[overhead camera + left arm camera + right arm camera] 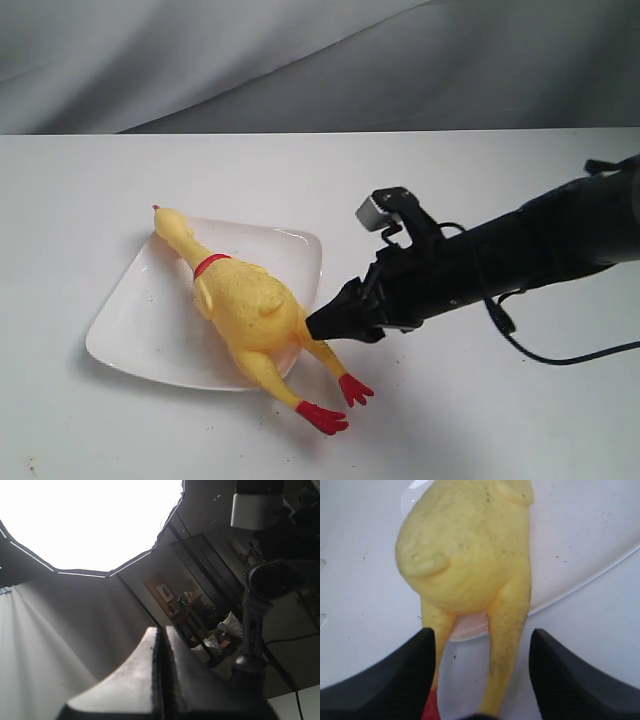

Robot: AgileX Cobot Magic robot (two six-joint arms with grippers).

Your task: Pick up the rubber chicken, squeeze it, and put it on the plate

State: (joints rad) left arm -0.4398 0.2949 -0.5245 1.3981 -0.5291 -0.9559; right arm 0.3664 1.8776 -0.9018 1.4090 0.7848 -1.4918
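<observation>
The yellow rubber chicken (245,310) lies on the white square plate (140,320), head toward the far left corner. Its body rests on the plate and its red feet (335,402) hang over the near rim onto the table. My right gripper (318,322) is open just behind the chicken's rump. In the right wrist view the chicken (465,555) fills the middle and both legs run between the spread fingers of the right gripper (482,631), over the plate (580,545) rim. My left gripper (161,629) is shut, empty, pointing slightly upward, and is out of the exterior view.
The white table (480,180) ends at a grey cloth backdrop (300,60). A black cable (560,355) loops under the right arm. The left wrist view shows a bright ceiling panel (90,520) and a camera stand (250,630).
</observation>
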